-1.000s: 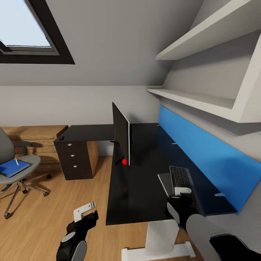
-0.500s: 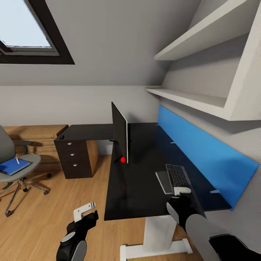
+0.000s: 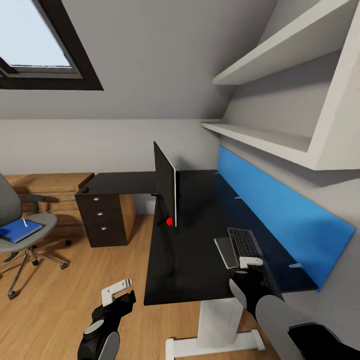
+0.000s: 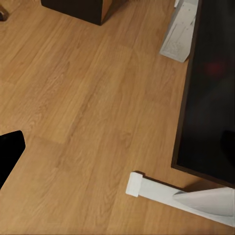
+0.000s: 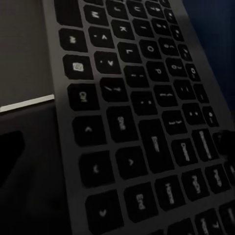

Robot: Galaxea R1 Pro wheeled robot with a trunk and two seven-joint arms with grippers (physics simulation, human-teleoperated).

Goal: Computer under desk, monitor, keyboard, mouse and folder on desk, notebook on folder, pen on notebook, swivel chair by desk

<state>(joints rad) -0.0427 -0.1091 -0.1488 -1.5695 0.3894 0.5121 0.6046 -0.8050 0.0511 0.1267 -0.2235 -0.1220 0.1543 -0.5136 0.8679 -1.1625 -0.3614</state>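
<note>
At the near end of the glossy black tabletop (image 3: 195, 260), our right gripper (image 3: 250, 263) hovers with open jaws over the slim silver-grey keyboard with dark keys (image 3: 241, 247), which lies flat on the surface. Beyond it stands the thin black flat monitor (image 3: 165, 184), edge-on to us. Our left gripper (image 3: 116, 291) hangs over the light wood floor (image 3: 55, 305); we cannot tell its jaws' state. The bright blue folder (image 3: 18, 230) lies on the grey swivel chair (image 3: 25, 230).
</note>
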